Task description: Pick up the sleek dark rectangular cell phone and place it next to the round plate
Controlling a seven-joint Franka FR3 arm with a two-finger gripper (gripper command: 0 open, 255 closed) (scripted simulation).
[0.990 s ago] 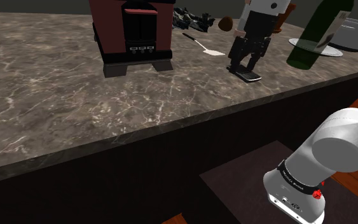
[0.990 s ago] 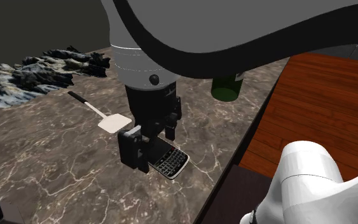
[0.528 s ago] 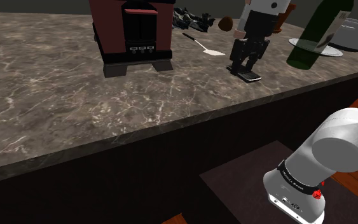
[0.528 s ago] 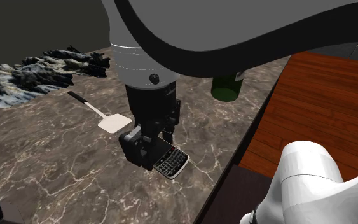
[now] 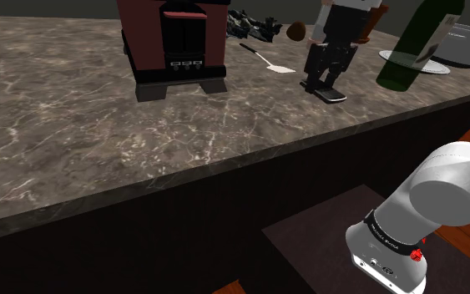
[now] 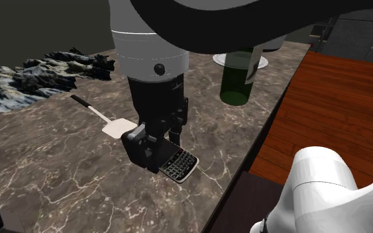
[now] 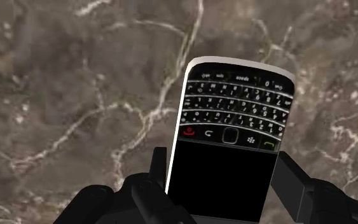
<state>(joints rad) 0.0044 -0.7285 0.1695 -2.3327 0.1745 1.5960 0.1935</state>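
The gripper [image 7: 225, 170] is clasping the dark cell phone [image 7: 234, 114] across its width between both fingers, the phone's long axis lying flat at right angles to the downward-pointing fingers, keypad end outermost, while the round plate [image 6: 262, 61] is sitting well apart from them beyond the green bottle [image 6: 234, 83]

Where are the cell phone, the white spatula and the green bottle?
cell phone [image 7: 234, 105]: wrist view, on its keypad.
white spatula [image 6: 117, 128]: second exterior view, on its flat blade.
green bottle [image 6: 233, 83]: second exterior view, on its lower body.
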